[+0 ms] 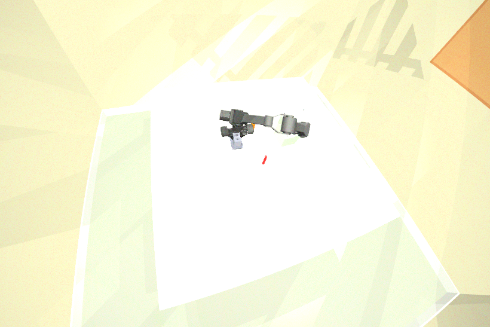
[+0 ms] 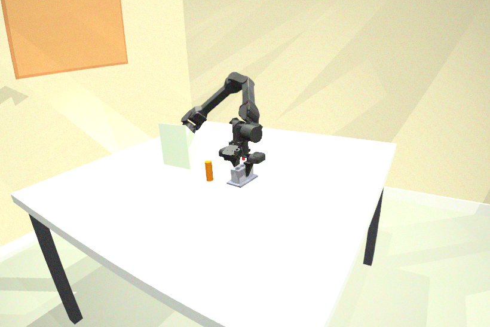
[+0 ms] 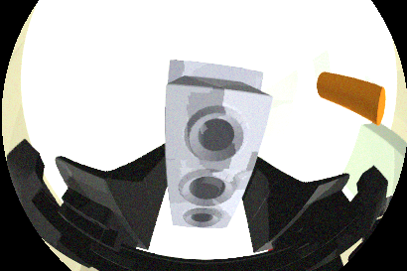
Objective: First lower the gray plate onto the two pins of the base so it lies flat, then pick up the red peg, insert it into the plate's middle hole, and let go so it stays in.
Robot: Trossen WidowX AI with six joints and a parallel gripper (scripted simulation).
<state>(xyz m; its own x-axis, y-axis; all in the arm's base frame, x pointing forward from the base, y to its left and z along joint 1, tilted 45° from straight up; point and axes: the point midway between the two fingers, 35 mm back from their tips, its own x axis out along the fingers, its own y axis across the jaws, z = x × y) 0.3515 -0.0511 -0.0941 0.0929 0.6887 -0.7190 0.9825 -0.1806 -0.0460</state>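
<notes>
The gray plate (image 1: 236, 141) (image 2: 236, 175) (image 3: 179, 114), a thick block with three holes along its top, appears to sit level on the flat base (image 1: 240, 147) (image 2: 249, 180) (image 3: 223, 72). Its underside and the two pins are hidden. My gripper (image 1: 236, 135) (image 2: 242, 169) (image 3: 210, 164) points down with one finger on each long side of the plate. The fingers stand slightly open, very close to its sides. The red peg (image 1: 264, 159) (image 2: 243, 158) stands apart from the base; only a bit of it shows behind the gripper in the exterior view.
An orange cylinder (image 1: 253, 125) (image 2: 209, 171) (image 3: 349, 94) stands upright near the base, on the arm's side. A pale green box (image 1: 290, 141) (image 2: 174, 146) (image 3: 379, 156) stands near the arm's mount. The white table (image 1: 245, 216) (image 2: 257, 228) bears everything.
</notes>
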